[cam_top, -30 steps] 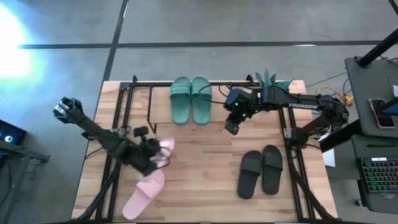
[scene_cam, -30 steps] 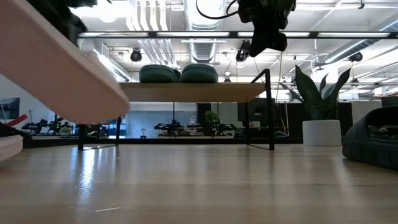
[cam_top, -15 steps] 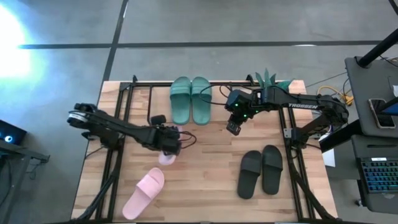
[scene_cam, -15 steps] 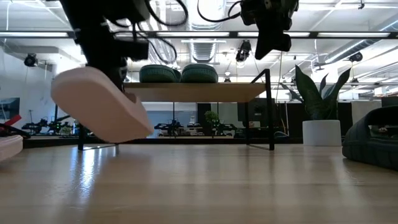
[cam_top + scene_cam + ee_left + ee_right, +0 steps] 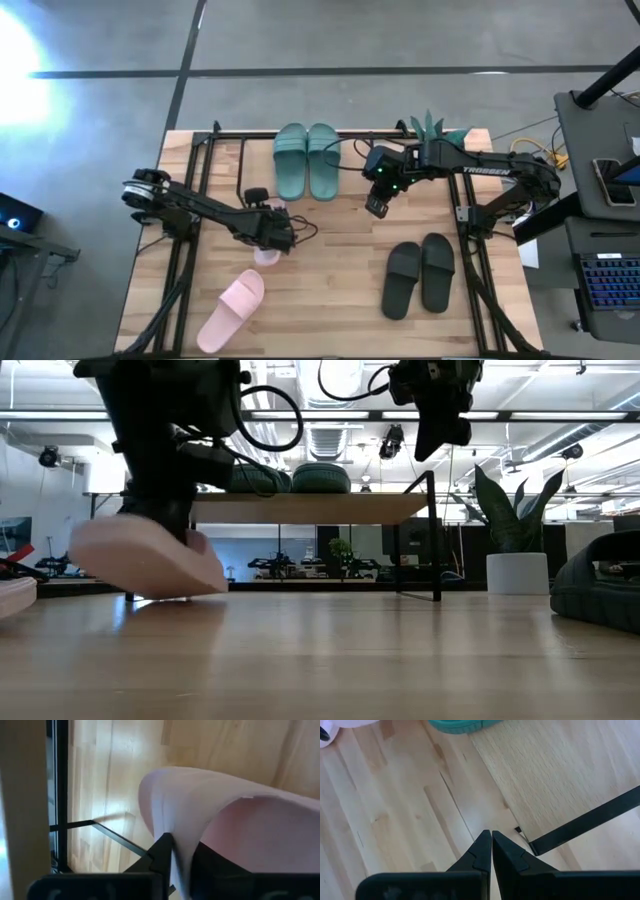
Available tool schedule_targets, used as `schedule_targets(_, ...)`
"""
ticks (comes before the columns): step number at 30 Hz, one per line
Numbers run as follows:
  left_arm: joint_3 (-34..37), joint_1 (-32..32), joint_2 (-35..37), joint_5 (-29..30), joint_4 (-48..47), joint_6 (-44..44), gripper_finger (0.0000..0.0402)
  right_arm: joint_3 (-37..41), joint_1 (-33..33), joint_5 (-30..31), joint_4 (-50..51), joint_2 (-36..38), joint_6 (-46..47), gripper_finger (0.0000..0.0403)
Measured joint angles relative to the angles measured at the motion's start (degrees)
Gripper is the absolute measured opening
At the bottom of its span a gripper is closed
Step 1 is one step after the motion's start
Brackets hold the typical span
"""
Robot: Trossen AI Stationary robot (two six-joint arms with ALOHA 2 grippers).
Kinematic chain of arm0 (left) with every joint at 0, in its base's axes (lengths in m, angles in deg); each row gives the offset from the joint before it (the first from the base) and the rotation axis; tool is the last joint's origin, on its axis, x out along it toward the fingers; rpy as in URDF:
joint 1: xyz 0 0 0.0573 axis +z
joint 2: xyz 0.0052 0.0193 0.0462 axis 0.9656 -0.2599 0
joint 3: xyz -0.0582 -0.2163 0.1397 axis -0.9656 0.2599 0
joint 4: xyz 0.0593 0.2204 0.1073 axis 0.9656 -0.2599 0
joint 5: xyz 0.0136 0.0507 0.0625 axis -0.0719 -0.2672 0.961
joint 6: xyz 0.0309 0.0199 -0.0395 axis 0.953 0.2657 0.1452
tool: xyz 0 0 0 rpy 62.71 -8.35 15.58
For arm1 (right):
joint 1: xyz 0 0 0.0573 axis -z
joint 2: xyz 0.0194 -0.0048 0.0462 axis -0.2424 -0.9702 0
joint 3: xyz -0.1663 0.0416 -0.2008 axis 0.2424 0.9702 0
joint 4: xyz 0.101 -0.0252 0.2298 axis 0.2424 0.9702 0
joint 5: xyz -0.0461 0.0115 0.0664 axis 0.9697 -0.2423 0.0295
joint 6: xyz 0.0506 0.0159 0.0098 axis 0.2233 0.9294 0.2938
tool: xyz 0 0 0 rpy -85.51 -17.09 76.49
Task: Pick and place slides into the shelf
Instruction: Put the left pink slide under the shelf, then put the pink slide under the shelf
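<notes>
My left gripper (image 5: pixel 272 232) is just starting to open on one light pink slide (image 5: pixel 266 254), which hangs tilted in front of the shelf (image 5: pixel 320 508) in the low view (image 5: pixel 140 560). The second pink slide (image 5: pixel 232 310) lies flat near the table's near-left corner. The dark green pair (image 5: pixel 307 160) sits side by side on the shelf's wooden top board (image 5: pixel 258 160). The black pair (image 5: pixel 420 275) rests on its soles on the table's right. My right gripper (image 5: pixel 374 207) hovers shut, right of the green pair and touching nothing. My left gripper pinches the pink slide's wide strap at its edge (image 5: pixel 176 851) between its two fingers (image 5: pixel 161 854), coming from above. The slide hangs tilted below the fingers. Its lower end (image 5: pixel 195 585) is close to the table; whether it touches, I cannot tell.
A potted plant (image 5: pixel 430 128) stands at the table's far right, beside the shelf's right leg (image 5: pixel 436 540). Bare wood lies between the held slide and the black pair. Black frame rails (image 5: pixel 195 200) run along the table's left and right sides.
My left gripper has carried the pink slide from the near-left part of the table toward the right and far side, up to the shelf's front, then down close to the table top. It has just started to open on the slide. The right arm has kept still.
</notes>
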Motion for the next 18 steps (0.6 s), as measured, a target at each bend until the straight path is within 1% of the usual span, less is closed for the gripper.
schedule_targets(2,-0.02,0.0,0.16,-1.01,-0.15,0.01,0.0048,0.33,0.0,0.0,-0.06,0.0,0.0,0.0008)
schedule_targets(5,-0.03,0.11,0.23,-4.85,-0.2,0.64,0.0075,0.9,0.0,0.02,-0.24,0.0,0.04,0.0008)
schedule_targets(8,-0.03,-0.06,0.33,-6.25,-1.68,0.45,0.0094,1.56,0.0,0.0,-0.23,0.0,0.22,0.0008)
schedule_targets(10,-0.46,-0.39,0.73,-6.57,-4.03,0.43,0.0101,1.85,0.0,0.0,-0.2,0.0,0.46,0.0008)
schedule_targets(14,-1.84,-0.7,3.28,-7.44,-5.11,0.53,0.0104,1.95,0.0,0.0,-0.24,0.04,0.5,0.0008)
schedule_targets(18,-2.51,-0.68,7.05,-11.83,-4.62,0.85,0.0104,1.97,0.0,0.0,-0.24,0.44,0.48,0.0008)
